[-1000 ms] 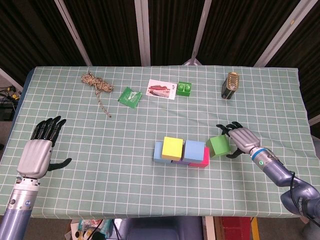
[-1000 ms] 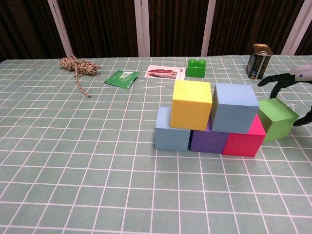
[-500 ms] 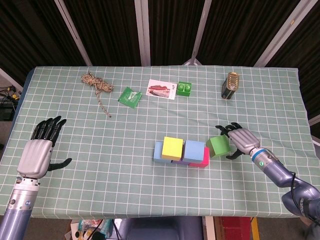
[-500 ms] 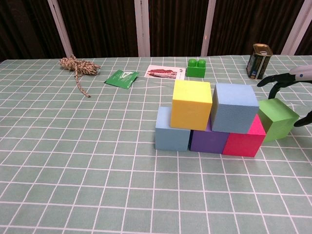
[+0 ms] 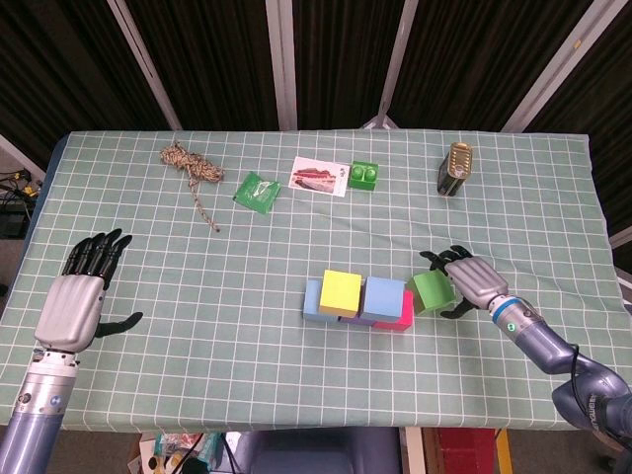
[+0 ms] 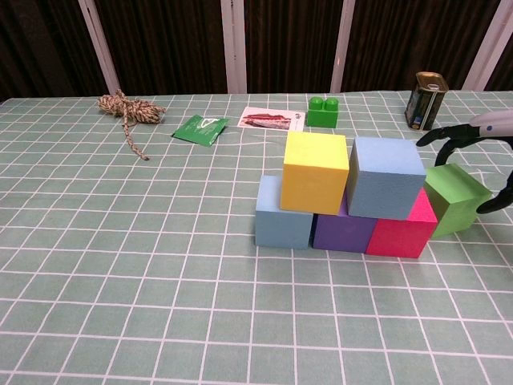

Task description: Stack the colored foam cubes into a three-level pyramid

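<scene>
A: From the head view, what is the right hand [image 5: 470, 279] doing?

B: It wraps the green cube [image 5: 432, 291], fingers spread over the top and far side, thumb on the near side. Whether the grip is firm cannot be told, but it looks like a hold. The cube sits on the surface [image 5: 247, 326] just beside the pink cube [image 5: 405, 314]. The left hand [image 5: 71, 308] rests apart, fingers spread, holding nothing.

A: And the count there?

B: Six cubes: pale blue cube [image 5: 313, 301], purple and pink below, yellow cube [image 5: 341, 293] and blue cube [image 5: 384, 296] above, green loose.

A: The chest view?

B: It shows the two levels plainly: the purple cube [image 6: 341, 231] in the middle of the bottom row, yellow and blue on top. Only the right hand's dark fingertips [image 6: 442, 135] show, curled at the green cube's edges. The left hand is outside this view.

A: How should the step go?

B: Probably lift straight up, clear the blue cube's top, then centre the green cube over the seam between yellow and blue. Foam yields, so a light squeeze; a nudge could shift the second level.

A: Other things?

B: One tin [image 6: 423, 100], one green brick [image 6: 322, 111], one card [image 6: 270, 119], one green packet [image 6: 200, 128], one twine bundle [image 6: 124, 108].
</scene>
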Action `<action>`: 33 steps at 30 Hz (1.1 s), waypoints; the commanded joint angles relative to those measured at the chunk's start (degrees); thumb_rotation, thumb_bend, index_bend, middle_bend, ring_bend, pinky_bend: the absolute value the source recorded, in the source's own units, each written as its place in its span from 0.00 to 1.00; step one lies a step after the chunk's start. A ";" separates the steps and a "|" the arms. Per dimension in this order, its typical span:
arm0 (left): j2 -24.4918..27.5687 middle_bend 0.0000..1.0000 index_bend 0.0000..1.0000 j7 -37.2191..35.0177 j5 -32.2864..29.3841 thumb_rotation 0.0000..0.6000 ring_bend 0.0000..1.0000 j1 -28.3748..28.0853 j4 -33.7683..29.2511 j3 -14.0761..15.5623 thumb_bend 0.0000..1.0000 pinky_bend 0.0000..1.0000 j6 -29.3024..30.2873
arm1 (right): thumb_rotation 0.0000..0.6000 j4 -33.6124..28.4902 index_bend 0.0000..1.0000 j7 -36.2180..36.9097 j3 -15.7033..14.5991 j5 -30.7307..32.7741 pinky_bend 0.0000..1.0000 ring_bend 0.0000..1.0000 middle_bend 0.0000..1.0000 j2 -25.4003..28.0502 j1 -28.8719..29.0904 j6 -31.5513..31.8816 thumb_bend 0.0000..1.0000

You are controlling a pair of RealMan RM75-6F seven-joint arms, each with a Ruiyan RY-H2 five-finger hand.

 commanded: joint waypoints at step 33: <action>-0.04 0.02 0.00 -0.22 0.14 1.00 0.00 0.87 0.10 -1.21 0.03 0.00 -1.05 | 1.00 1.81 0.01 -3.15 1.61 5.76 0.00 0.19 0.36 0.25 -1.35 1.54 0.24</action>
